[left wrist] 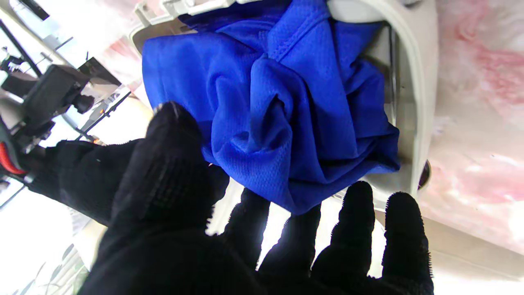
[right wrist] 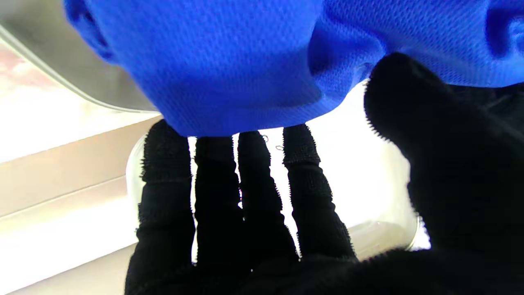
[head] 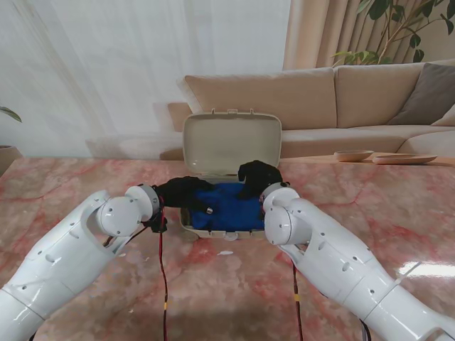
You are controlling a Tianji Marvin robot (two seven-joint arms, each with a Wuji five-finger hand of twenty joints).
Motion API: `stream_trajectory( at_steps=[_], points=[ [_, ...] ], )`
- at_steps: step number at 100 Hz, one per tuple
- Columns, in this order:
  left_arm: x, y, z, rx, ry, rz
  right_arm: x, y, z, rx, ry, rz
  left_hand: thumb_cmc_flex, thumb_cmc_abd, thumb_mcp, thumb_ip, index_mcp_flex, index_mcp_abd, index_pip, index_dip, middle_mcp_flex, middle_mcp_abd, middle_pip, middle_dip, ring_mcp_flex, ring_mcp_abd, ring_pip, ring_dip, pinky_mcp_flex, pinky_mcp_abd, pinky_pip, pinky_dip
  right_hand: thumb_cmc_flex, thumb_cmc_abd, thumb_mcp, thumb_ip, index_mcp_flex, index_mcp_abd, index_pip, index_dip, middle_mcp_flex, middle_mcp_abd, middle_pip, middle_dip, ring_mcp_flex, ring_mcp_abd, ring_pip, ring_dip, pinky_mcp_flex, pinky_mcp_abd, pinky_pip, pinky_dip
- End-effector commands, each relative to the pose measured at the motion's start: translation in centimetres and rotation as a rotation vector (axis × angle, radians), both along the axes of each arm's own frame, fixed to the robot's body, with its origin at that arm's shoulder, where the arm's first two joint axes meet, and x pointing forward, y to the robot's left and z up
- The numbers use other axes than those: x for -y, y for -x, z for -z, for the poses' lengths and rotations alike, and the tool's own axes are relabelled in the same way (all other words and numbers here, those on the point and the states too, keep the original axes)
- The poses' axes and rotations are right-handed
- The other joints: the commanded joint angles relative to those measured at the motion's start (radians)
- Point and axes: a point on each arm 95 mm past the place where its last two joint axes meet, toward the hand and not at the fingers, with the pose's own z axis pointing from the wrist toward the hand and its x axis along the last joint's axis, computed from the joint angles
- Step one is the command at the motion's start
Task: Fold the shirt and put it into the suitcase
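With our left hand (head: 183,192) spread flat on the blue shirt (head: 229,206), which lies bunched in the open suitcase (head: 231,142), and our right hand (head: 259,176) likewise pressing, gripping nothing, we judge it light, soft and best pinched at thick folds.

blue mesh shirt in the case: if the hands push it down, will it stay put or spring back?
Likely floppy: the blue mesh shirt lies bunched in deep folds and follows the shape of the beige plastic suitcase. It probably puffs back somewhat; the folds look loose. One edge hangs over the suitcase rim in the left wrist view, so it may catch under the raised lid on closing.
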Motion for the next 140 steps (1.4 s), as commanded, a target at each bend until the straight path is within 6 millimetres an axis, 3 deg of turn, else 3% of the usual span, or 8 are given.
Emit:
stream_trajectory(
  at_steps=[1, 2, 3, 4, 9, 61, 111, 140],
  points=[
    [-0.4, 0.2, -0.2, 0.021, -0.034, -0.001, 0.2, 0.1, 0.0, -0.013, 0.003, 0.006, 0.004, 0.039, -0.034, 0.018, -0.019, -0.040, -0.010, -0.004, -0.043, -0.002, -0.030, -0.010, -0.053, -0.017, -0.040, -0.014, -0.022, 0.005, -0.027, -0.001, -0.036, 0.000, -0.006, 0.032, -0.026, 0.013, -0.020, 0.015, -0.028, 0.016, -0.011, -0.018, -0.030, 0.014, -0.028, -0.028, 0.079, -0.093, 0.099, 0.063],
    [-0.5, 0.3, -0.3, 0.024, -0.038, 0.000, 0.2, 0.1, 0.0, -0.013, 0.003, 0.006, 0.003, 0.041, -0.035, 0.018, -0.019, -0.040, -0.010, -0.004, -0.044, -0.002, -0.030, -0.011, -0.053, -0.017, -0.040, -0.014, -0.023, 0.005, -0.027, 0.000, -0.035, 0.000, -0.006, 0.033, -0.026, 0.013, -0.023, 0.016, -0.028, 0.016, -0.012, -0.019, -0.032, 0.015, -0.038, -0.034, 0.044, -0.042, 0.048, -0.017],
    [-0.5, 0.3, -0.3, 0.026, -0.042, 0.000, 0.2, 0.1, 0.0, -0.013, 0.003, 0.006, 0.002, 0.043, -0.036, 0.018, -0.020, -0.040, -0.011, -0.004, -0.043, -0.002, -0.031, -0.011, -0.053, -0.017, -0.040, -0.014, -0.023, 0.004, -0.028, 0.000, -0.035, 0.000, -0.006, 0.033, -0.025, 0.014, -0.025, 0.018, -0.027, 0.017, -0.013, -0.020, -0.034, 0.016, -0.044, -0.037, 0.116, -0.099, 0.057, -0.023],
    [-0.6, 0.3, -0.4, 0.028, -0.045, 0.000, 0.2, 0.1, 0.0, -0.013, 0.004, 0.007, 0.001, 0.044, -0.038, 0.018, -0.020, -0.040, -0.012, -0.004, -0.044, -0.004, -0.031, -0.011, -0.054, -0.017, -0.041, -0.014, -0.025, 0.004, -0.029, 0.000, -0.036, 0.000, -0.006, 0.033, -0.024, 0.014, -0.027, 0.019, -0.027, 0.018, -0.014, -0.021, -0.036, 0.015, -0.048, -0.039, 0.048, -0.023, -0.044, -0.063],
    [-0.8, 0.4, -0.6, 0.038, -0.060, 0.000, 0.3, 0.1, -0.1, -0.011, 0.003, 0.010, 0.001, 0.049, -0.042, 0.018, -0.019, -0.042, -0.015, -0.004, -0.043, -0.004, -0.033, -0.012, -0.055, -0.017, -0.043, -0.015, -0.026, 0.003, -0.032, -0.001, -0.037, 0.001, -0.006, 0.032, -0.023, 0.016, -0.037, 0.029, -0.029, 0.018, -0.017, -0.023, -0.044, 0.017, -0.069, -0.054, -0.156, 0.086, -0.133, 0.041],
    [-2.2, 2.7, -2.7, 0.116, -0.024, -0.103, 1.5, 2.1, -0.8, 0.044, -0.029, 0.023, 0.015, 0.059, -0.051, 0.018, 0.016, -0.046, -0.014, 0.008, 0.008, -0.013, -0.027, -0.008, -0.001, -0.015, -0.018, -0.006, 0.001, 0.003, -0.024, 0.011, -0.048, 0.025, -0.020, 0.035, -0.011, 0.012, -0.048, 0.030, -0.024, 0.025, -0.030, -0.033, -0.060, 0.015, -0.120, -0.087, -0.237, 0.077, -0.063, -0.013],
    [-4.1, 5.7, -0.3, 0.041, 0.023, -0.222, 4.4, 3.8, 0.4, 0.049, -0.052, 0.053, 0.022, 0.120, -0.058, 0.015, 0.033, -0.034, -0.019, 0.006, 0.050, -0.016, -0.022, -0.003, 0.051, -0.007, 0.011, 0.012, 0.027, 0.008, 0.023, 0.032, -0.102, 0.157, -0.058, 0.059, -0.008, -0.001, -0.061, 0.030, -0.004, 0.020, -0.072, -0.054, -0.047, 0.017, -0.153, -0.102, -0.246, 0.074, -0.075, -0.057],
    [-6.7, 6.7, 0.7, -0.034, 0.051, -0.386, 7.3, 3.3, 1.2, 0.004, -0.034, 0.167, 0.038, 0.149, -0.063, 0.016, -0.036, 0.069, -0.110, -0.040, 0.058, -0.035, -0.013, 0.002, 0.064, 0.016, 0.029, 0.029, 0.034, 0.009, 0.057, 0.036, -0.126, 0.220, -0.102, 0.062, -0.014, 0.018, -0.076, 0.027, -0.019, 0.033, -0.087, -0.053, -0.058, 0.028, -0.150, -0.094, -0.258, 0.076, -0.071, -0.058]
  ],
)
